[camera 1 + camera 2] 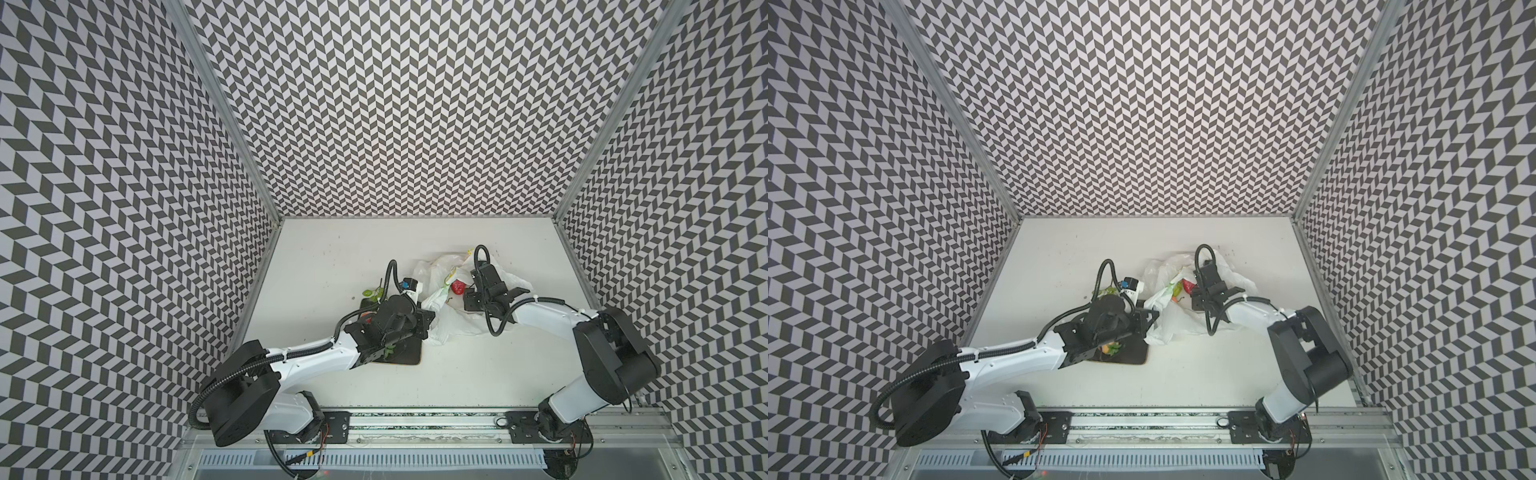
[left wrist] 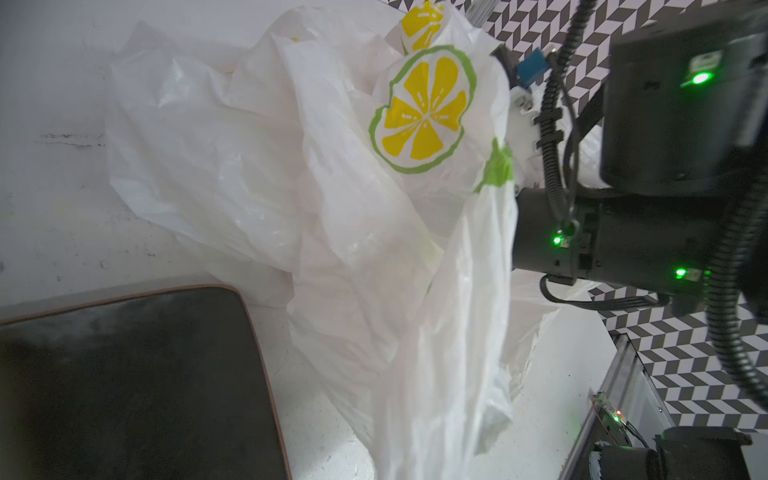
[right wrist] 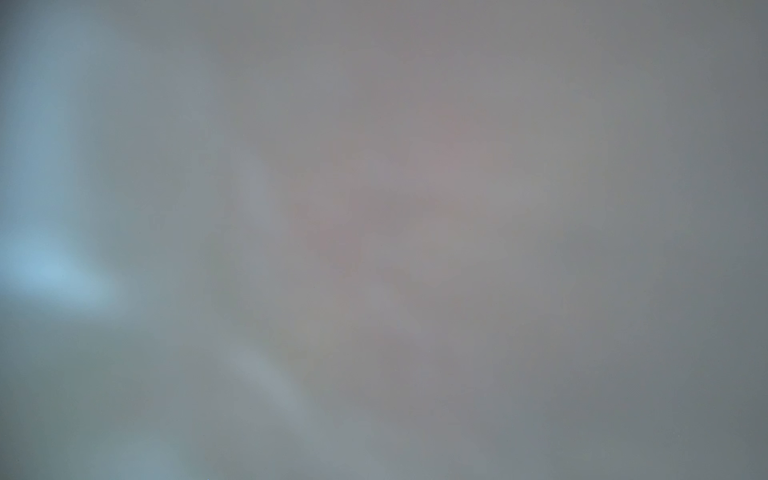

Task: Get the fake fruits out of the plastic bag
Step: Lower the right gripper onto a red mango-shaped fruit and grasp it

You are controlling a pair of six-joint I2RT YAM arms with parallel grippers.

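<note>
Though the right wrist view gives me only grey blur, both top views show the plastic bag (image 1: 455, 326) lying crumpled on the white counter (image 1: 332, 257). It sits right of centre, just beside the dark square plate (image 1: 407, 353). Its mouth gapes upward between my two arms. One drawn-out fold runs from the heap toward the left pincer (image 1: 429, 316), which is clenched on that edge of film near the plate's far right corner. In the left wrist view that fold stretches long and taut, with a lemon-slice print (image 2: 422, 112) on it.

My right pincer (image 1: 468, 297) reaches into the bag's mouth. Its fingers are hidden, so I cannot tell whether it is released or clenched. A red strawberry (image 1: 458, 286) lies in the mouth just beside it, and in a top view an orange fruit (image 1: 1173, 298) shows nearby. On the plate, under my left arm, sits another orange fruit (image 1: 1109, 348), and a green leafy twig (image 1: 374, 294) pokes out at the plate's far edge.
</note>
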